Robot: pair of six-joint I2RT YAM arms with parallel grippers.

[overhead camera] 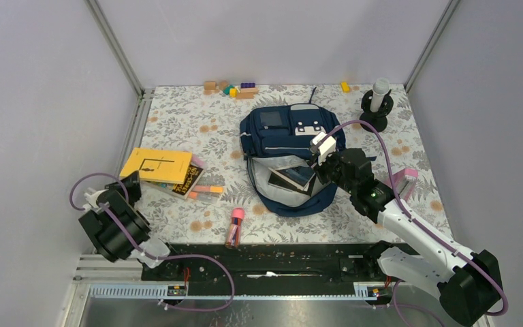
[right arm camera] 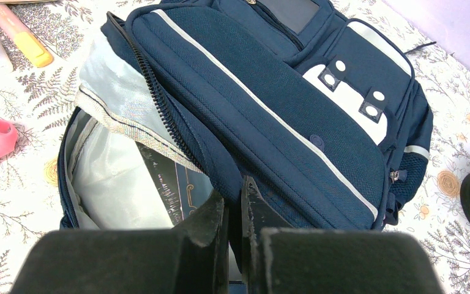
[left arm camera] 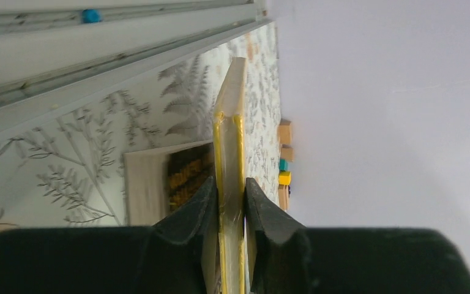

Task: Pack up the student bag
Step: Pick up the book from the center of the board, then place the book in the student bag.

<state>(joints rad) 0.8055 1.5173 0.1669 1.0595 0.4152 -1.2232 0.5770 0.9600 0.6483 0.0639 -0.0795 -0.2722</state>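
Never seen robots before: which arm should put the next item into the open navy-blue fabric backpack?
Probably left: the left gripper clamps the thin yellow book; the right gripper pinches open the large navy-blue fabric backpack.

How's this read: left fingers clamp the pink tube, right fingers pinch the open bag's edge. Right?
No. The left fingers clamp the yellow book, not the pink tube; the left wrist view shows it. The right fingers do pinch the open bag at its edge.
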